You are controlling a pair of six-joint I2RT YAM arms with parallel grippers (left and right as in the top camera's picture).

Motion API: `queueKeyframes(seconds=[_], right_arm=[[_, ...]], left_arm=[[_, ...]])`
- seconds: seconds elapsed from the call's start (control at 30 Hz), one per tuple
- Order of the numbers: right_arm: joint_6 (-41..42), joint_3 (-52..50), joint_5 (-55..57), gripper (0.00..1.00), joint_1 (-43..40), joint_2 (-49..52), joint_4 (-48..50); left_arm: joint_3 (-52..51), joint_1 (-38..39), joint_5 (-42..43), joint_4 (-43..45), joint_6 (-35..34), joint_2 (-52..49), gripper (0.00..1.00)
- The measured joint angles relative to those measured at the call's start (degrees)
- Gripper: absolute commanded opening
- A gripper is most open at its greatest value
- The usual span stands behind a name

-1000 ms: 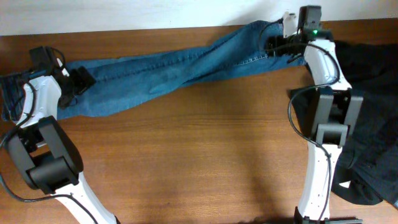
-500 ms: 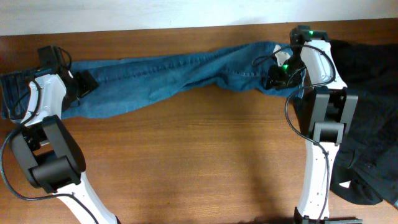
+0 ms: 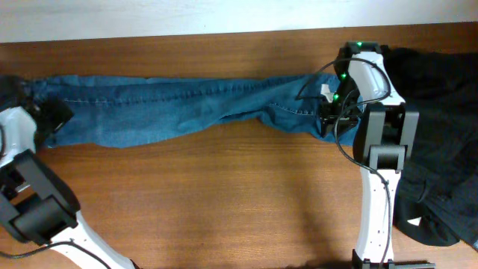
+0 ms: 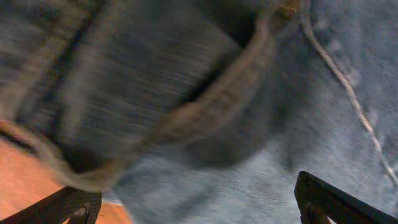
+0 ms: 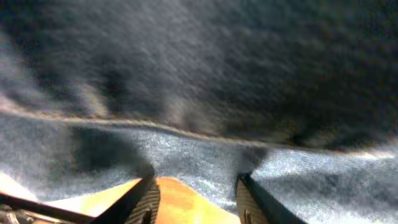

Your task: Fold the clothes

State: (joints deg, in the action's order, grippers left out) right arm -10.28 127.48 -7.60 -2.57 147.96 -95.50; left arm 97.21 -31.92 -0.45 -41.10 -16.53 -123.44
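Observation:
A pair of blue jeans (image 3: pixel 172 108) lies stretched in a long band along the back of the wooden table (image 3: pixel 224 194). My left gripper (image 3: pixel 49 116) is at the jeans' left end. In the left wrist view its fingers (image 4: pixel 199 208) stand wide apart, open, with the denim and a thick hem (image 4: pixel 249 143) close under them. My right gripper (image 3: pixel 328 119) is at the jeans' right end. In the right wrist view its fingers (image 5: pixel 199 202) are apart, with bare wood between them and the denim edge (image 5: pixel 205 149) just beyond.
A pile of dark clothes (image 3: pixel 441 149) covers the right side of the table, behind and beside the right arm. The white wall runs along the table's back edge.
The jeans went from a twisted diagonal to a straighter band. My left gripper moved left to the table's edge. My right gripper came forward from the back edge.

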Motion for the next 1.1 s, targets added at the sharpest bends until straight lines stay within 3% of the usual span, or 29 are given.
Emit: queueKeyframes(seconds=[0.2,0.37,0.5,0.73,1.1], right_arm=[[0.0,0.0,1.1,0.53,1.1,-0.9,0.7],[0.0,3.6,0.9,0.69,-0.2,-9.4,1.7],[0.2,6.3,0.7,0.71,-5.1,-15.7,4.0],[0.4,3.4,0.5,0.71,-12.7,-12.7,7.6],[0.0,-7.6,-3.5,0.69,-13.3,-10.7,17.8]], left_arm=[[0.0,-0.5,5.4,0.2,2.8,0.0,0.99],[0.0,0.1,7.8,-0.1,4.1,0.0,0.96],[0.0,0.1,9.2,-0.2,4.4,0.0,0.95],[0.0,0.1,9.9,-1.2,4.6,0.0,0.95],[0.0,0.1,10.1,-1.2,4.8,0.0,0.95]])
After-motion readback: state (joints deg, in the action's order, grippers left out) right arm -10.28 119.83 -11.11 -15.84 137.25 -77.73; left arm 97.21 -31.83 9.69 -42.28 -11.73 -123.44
